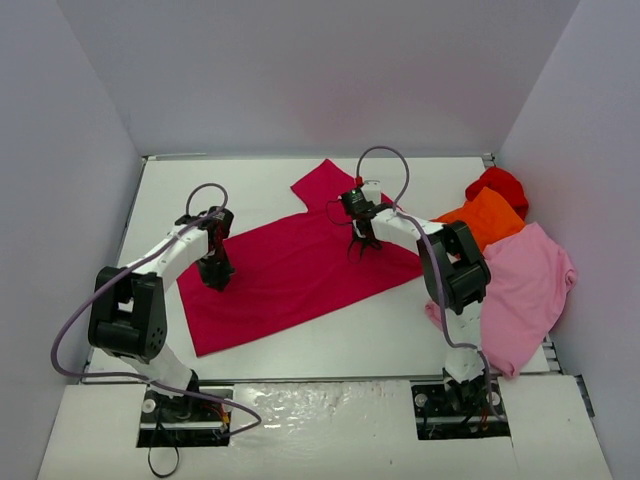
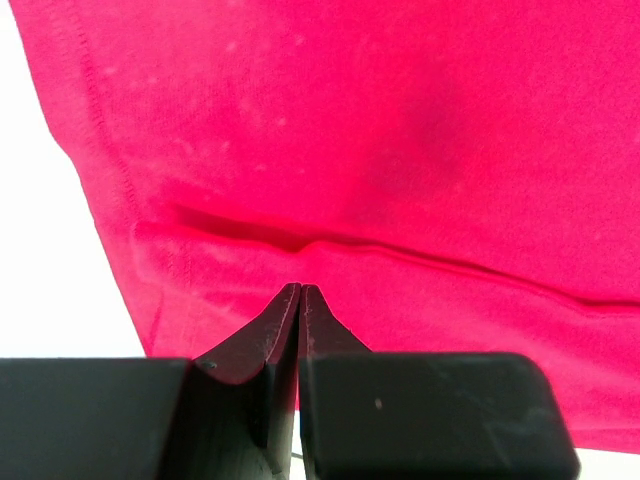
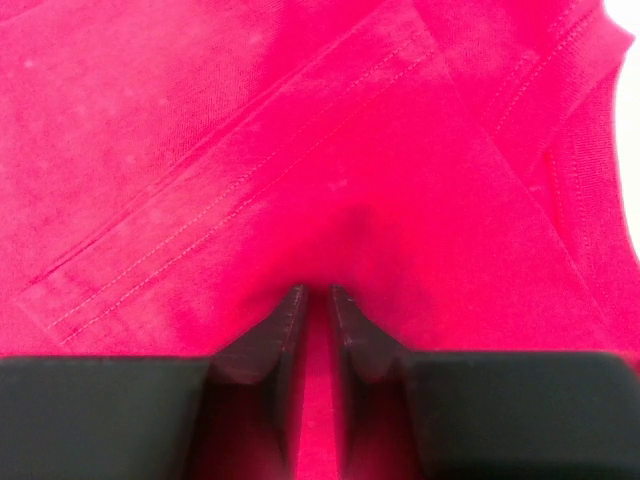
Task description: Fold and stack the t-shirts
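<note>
**Both end effectors down on raspberry shirt**

Raspberry-red t-shirt (image 1: 290,275) lies spread mid worktop (image 1: 350,335). Left end effector (image 2: 301,290) is pressed together, tips at a crease near the shirt's edge. Right end effector (image 3: 318,292) is slightly apart, tips on the cloth. Orange t-shirt (image 1: 488,218), bright red t-shirt (image 1: 498,185) and pale pink t-shirt (image 1: 525,285) are piled at the right edge.

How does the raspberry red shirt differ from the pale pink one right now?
The raspberry-red shirt lies spread flat on the table; the pale pink shirt sits rumpled at its right edge. The left gripper and right gripper are down on the raspberry-red shirt; neither is at the pale pink shirt. Both are plain cloth, no print showing.
</note>
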`<action>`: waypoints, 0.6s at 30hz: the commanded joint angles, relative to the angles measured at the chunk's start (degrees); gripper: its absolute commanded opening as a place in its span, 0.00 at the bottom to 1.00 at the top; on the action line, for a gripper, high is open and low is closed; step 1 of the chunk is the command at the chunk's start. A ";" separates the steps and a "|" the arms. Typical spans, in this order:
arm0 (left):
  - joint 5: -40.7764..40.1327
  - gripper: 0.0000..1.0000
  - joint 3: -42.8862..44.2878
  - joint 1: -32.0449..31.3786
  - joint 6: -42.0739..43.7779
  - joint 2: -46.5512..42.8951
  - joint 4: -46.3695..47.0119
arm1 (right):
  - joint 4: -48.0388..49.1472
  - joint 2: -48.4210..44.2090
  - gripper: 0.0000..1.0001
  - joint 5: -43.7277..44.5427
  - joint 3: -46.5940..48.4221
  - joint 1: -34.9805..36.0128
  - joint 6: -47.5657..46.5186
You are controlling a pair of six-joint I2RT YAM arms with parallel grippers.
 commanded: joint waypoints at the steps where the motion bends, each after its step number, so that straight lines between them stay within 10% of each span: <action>1: -0.82 0.00 -0.93 0.60 -1.27 -5.40 0.05 | -1.02 -6.80 0.31 2.12 1.40 -0.77 -1.27; 11: 1.13 0.00 -8.02 0.68 -3.42 -1.61 4.17 | -2.86 -23.51 0.33 -2.68 -12.49 -1.00 0.61; 18: 0.98 0.00 -0.16 0.72 -3.25 7.81 5.40 | -3.51 -28.97 0.00 -5.67 -23.00 -0.16 2.59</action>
